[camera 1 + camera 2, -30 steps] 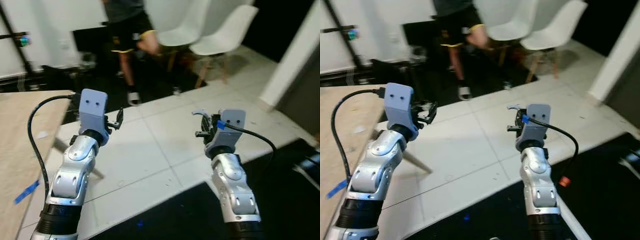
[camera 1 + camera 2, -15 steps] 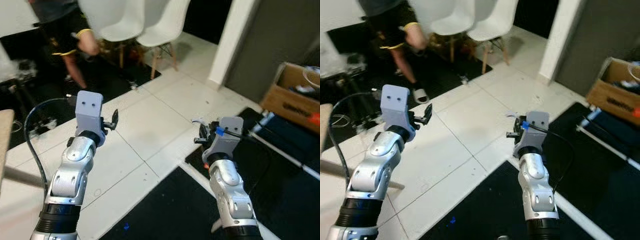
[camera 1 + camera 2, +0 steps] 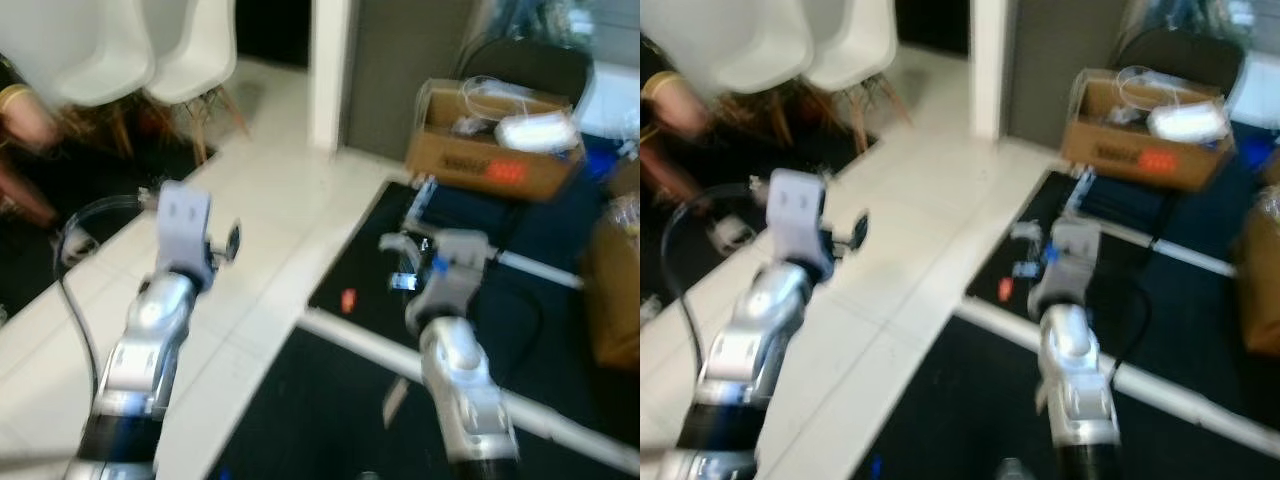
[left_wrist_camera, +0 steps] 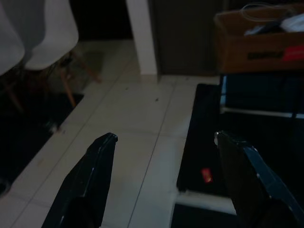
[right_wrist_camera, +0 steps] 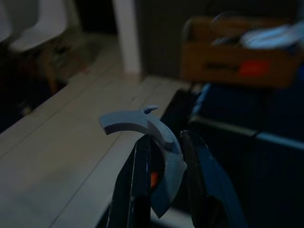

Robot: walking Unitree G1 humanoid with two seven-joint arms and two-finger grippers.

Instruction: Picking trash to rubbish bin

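Both arms are raised in front of me. My left gripper (image 3: 230, 240) is open and holds nothing; its fingers (image 4: 95, 175) stand wide apart above the white tile floor. My right gripper (image 3: 400, 262) is shut on a curved grey plastic piece (image 5: 142, 121), which sticks out past the fingertips (image 5: 141, 156). A small red scrap (image 3: 347, 299) lies on the black mat (image 3: 330, 400) between the two arms, also visible as a red scrap (image 4: 206, 175) in the left wrist view. The head views are blurred.
An open cardboard box (image 3: 495, 150) with white items stands ahead to the right, a brown package (image 3: 615, 280) at the far right. A white pillar (image 3: 330, 70) rises ahead. White chairs (image 3: 130, 50) and a person's leg (image 3: 25, 110) are at the left. A white bar (image 3: 370, 345) crosses the mat.
The camera has swung to the right: the table left the picture, chairs and person slid left, and the box came in. Both grippers have moved.
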